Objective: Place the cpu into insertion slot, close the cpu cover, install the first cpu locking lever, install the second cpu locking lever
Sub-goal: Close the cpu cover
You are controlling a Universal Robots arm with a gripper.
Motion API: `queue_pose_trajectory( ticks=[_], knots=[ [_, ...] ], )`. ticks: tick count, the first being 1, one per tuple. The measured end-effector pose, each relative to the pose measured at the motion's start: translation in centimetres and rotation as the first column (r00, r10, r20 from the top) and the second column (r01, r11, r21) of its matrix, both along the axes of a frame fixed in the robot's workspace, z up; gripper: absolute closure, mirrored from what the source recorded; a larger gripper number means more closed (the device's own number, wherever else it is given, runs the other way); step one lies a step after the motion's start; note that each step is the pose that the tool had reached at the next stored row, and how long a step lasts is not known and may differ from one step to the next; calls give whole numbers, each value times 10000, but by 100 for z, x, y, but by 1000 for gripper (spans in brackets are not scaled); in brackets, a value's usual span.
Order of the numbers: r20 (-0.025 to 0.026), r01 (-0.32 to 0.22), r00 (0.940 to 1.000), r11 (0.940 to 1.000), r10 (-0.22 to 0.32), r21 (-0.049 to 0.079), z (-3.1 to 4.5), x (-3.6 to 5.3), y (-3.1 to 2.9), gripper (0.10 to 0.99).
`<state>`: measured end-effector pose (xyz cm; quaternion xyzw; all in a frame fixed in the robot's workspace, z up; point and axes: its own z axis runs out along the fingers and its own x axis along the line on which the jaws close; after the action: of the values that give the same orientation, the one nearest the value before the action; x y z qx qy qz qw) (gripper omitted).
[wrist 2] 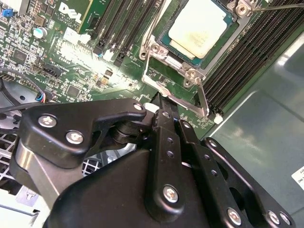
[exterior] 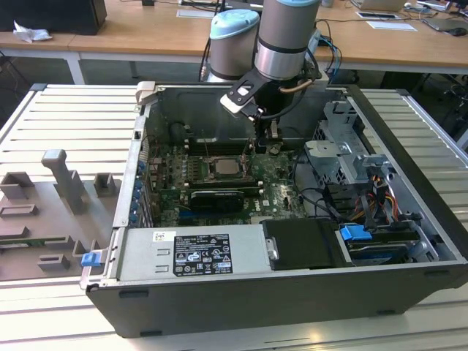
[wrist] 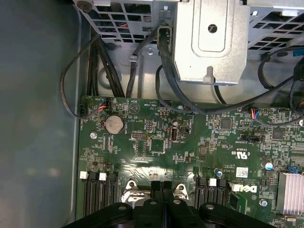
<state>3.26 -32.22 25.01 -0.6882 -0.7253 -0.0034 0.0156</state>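
The cpu (wrist 2: 199,26), pale silvery-beige, lies flat in the insertion slot (exterior: 223,167) on the green motherboard. The silver cpu cover (wrist 2: 153,47) stands open at the socket's edge, the chip lying uncovered. The cover's thin silver frame runs along the socket's near edge, and a rod (wrist 2: 278,5) shows at the far corner. My gripper (wrist 2: 163,99) is shut, its black tips right at the raised cover; whether they touch it I cannot tell. In the exterior view the gripper (exterior: 269,146) hangs just to the right of the socket. The shut fingers (wrist: 167,190) show over the socket's edge.
Long black memory slots (wrist 2: 247,52) flank the socket. A grey drive cage (exterior: 344,146) with cables (wrist: 71,90) stands at the exterior view's right. A black expansion card (exterior: 217,199) and the power supply (exterior: 197,252) lie nearer the front. The case wall (wrist 2: 266,137) is close by.
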Motion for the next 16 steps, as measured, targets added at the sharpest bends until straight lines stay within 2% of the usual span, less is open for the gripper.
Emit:
queue_pose_trajectory(
  ticks=[16],
  knots=[
    [1, 0, 10000, 10000, 0, 0, 0, -33, 0, 980]
  ],
)
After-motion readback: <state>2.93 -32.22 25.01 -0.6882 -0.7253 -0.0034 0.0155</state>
